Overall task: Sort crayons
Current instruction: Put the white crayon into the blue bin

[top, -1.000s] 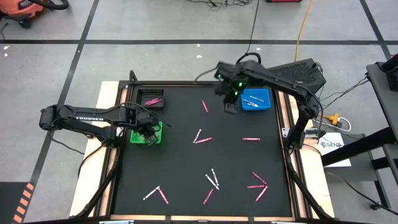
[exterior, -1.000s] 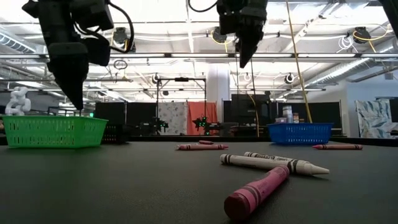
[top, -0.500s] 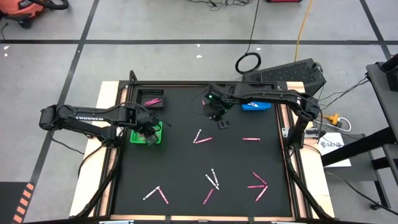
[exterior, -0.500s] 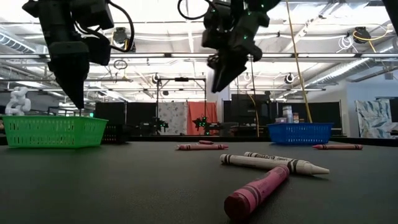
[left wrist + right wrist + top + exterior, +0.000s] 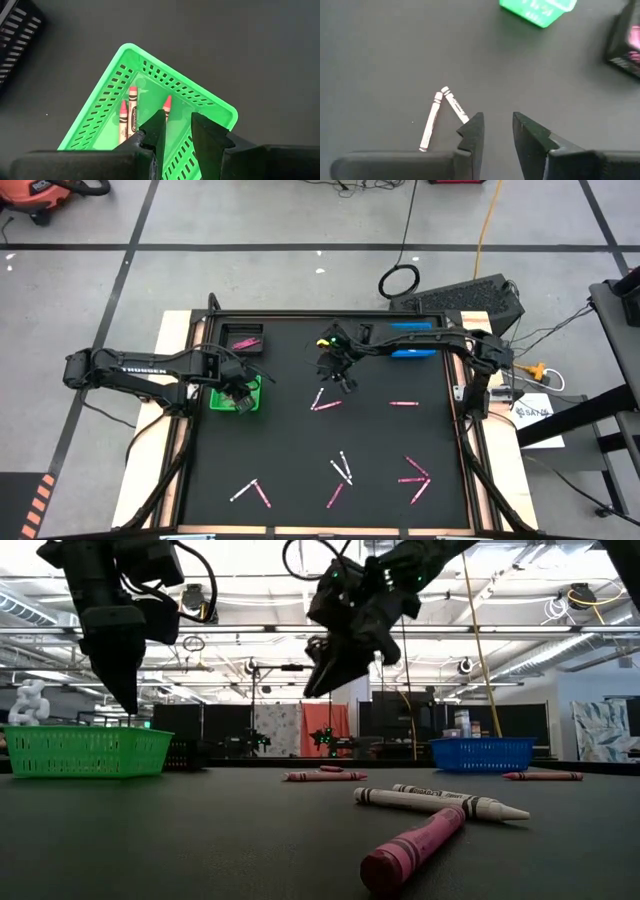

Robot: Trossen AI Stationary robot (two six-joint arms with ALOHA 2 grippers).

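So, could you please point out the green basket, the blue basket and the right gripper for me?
green basket (image 5: 222, 106): left wrist view, on its rim near a corner.
blue basket (image 5: 482, 754): low view, on its front wall.
right gripper (image 5: 497, 131): right wrist view, midway between its fingertips.

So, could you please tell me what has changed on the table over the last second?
The right gripper has swung away from the blue plastic basket toward the middle of the black mat, carrying nothing, and now hangs above the loose pink and white crayons. The left gripper stayed open over the green plastic basket; the crayons have not moved.
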